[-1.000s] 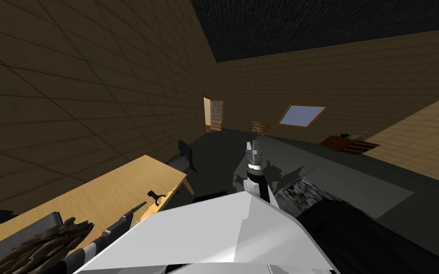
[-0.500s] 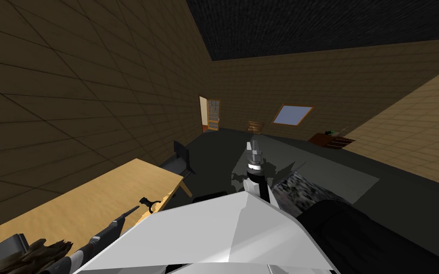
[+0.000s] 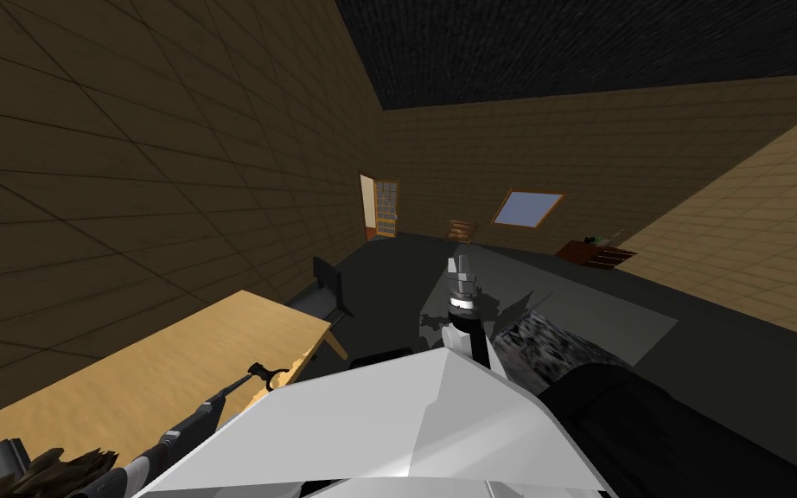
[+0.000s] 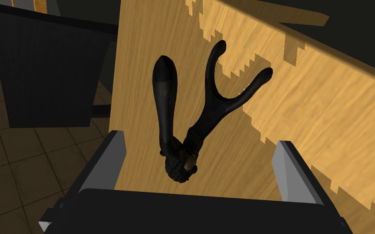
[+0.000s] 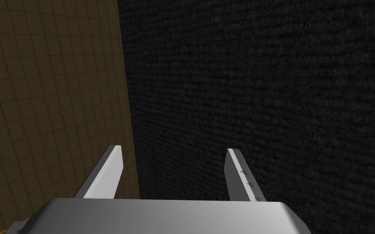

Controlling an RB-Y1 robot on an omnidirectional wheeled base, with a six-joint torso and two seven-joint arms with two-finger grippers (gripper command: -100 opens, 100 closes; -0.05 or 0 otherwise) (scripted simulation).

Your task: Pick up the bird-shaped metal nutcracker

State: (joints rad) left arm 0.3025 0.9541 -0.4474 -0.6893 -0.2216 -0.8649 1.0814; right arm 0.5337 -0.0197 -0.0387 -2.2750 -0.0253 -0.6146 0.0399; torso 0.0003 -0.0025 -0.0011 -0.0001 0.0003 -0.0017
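Where the head view looked down on the wooden worktop (image 3: 129, 380), the dark nutcracker (image 3: 269, 375) lay near its corner, just off the tip of the left arm (image 3: 202, 415); the right arm (image 3: 460, 285) was held forward, well apart from it. Along the left wrist, the nutcracker sat between wide-open jaws, untouched, its hinge end nearest them and its handles running straight away. Along the right wrist, the jaws stood open and empty.

A dim room of a home: a long light wooden table (image 3: 172, 363) with a dark chair (image 3: 329, 281) at its far end, brown tiled walls (image 3: 129, 173), an orange-framed glazed door (image 3: 385, 208), and a wood-framed window (image 3: 528, 207).
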